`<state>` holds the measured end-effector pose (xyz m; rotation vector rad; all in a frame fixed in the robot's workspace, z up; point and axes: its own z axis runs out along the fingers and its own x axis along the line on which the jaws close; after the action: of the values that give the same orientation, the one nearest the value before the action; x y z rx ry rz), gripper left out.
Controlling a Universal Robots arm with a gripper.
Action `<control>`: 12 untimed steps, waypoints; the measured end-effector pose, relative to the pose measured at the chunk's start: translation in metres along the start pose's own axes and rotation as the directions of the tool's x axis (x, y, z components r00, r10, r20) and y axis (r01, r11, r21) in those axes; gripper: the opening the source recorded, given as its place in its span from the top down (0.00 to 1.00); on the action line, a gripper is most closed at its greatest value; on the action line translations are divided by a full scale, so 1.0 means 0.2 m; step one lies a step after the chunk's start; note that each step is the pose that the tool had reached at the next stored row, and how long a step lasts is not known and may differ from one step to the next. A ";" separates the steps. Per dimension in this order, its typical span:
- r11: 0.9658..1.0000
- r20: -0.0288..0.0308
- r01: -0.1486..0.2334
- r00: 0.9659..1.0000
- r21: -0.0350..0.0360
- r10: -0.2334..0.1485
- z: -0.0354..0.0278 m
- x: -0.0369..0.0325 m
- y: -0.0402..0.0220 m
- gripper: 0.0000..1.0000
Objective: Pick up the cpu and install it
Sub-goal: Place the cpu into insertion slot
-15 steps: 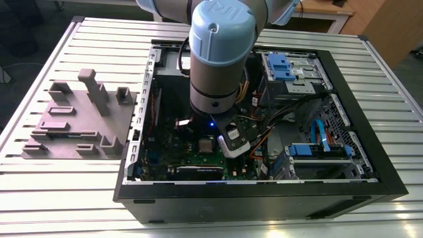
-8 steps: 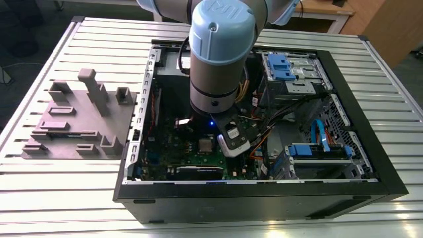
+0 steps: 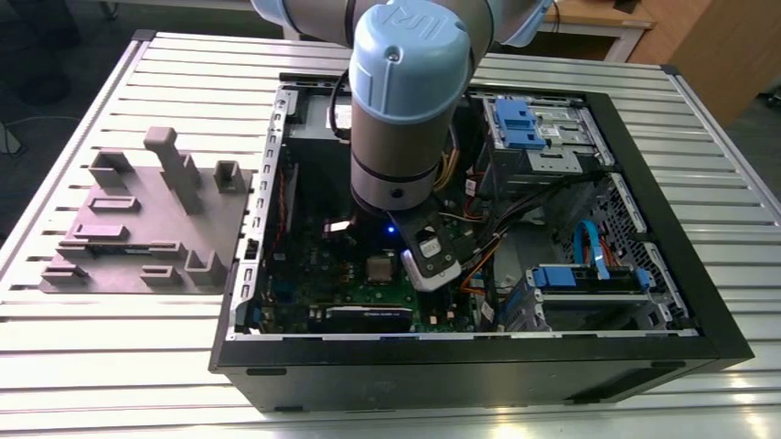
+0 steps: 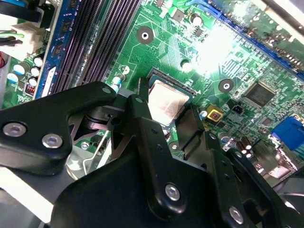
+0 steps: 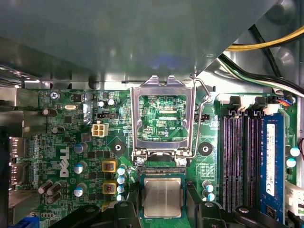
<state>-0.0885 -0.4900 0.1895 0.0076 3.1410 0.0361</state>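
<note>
The arm [image 3: 409,91] reaches down into the open computer case [image 3: 488,370], which lies on the slatted worktop [image 3: 123,366] in the middle of the exterior view; a grey fixture [image 3: 146,229] stands well apart toward the exterior view's left. The cpu [image 5: 162,197] lies flat, silver top up, in the socket [image 5: 161,171] on the green motherboard [image 5: 61,142], beside the dark memory slots [image 5: 237,156]. The gripper [image 4: 166,107] stands right over it, and in both wrist views its black fingers [image 4: 140,118] look clenched on the chip, one against each of two opposite edges. The metal load plate [image 5: 161,85] is swung open just beside the socket and its wire lever [image 5: 202,92] is raised, so nothing locks the cpu down yet. As I judge it, the danger lies in the seating and the letting go. If the chip is a shade off its keyed position, any downward push could bend the fine contacts beneath it. If one finger frees later than the other, it could drag an edge up and leave the cpu tilted on the socket wall. The fingers also sit close to the socket frame, so a sideways drift of the arm could knock the frame or scrape the board
</note>
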 end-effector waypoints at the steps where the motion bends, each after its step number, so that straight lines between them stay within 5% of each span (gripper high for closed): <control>1: 1.000 0.000 0.000 1.000 0.000 0.000 0.000 0.000 0.000 0.53; 12: 1.000 0.000 0.000 1.000 0.000 0.000 0.003 0.000 0.000 0.53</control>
<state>-0.0885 -0.4901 0.1888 0.0076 3.1409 0.0362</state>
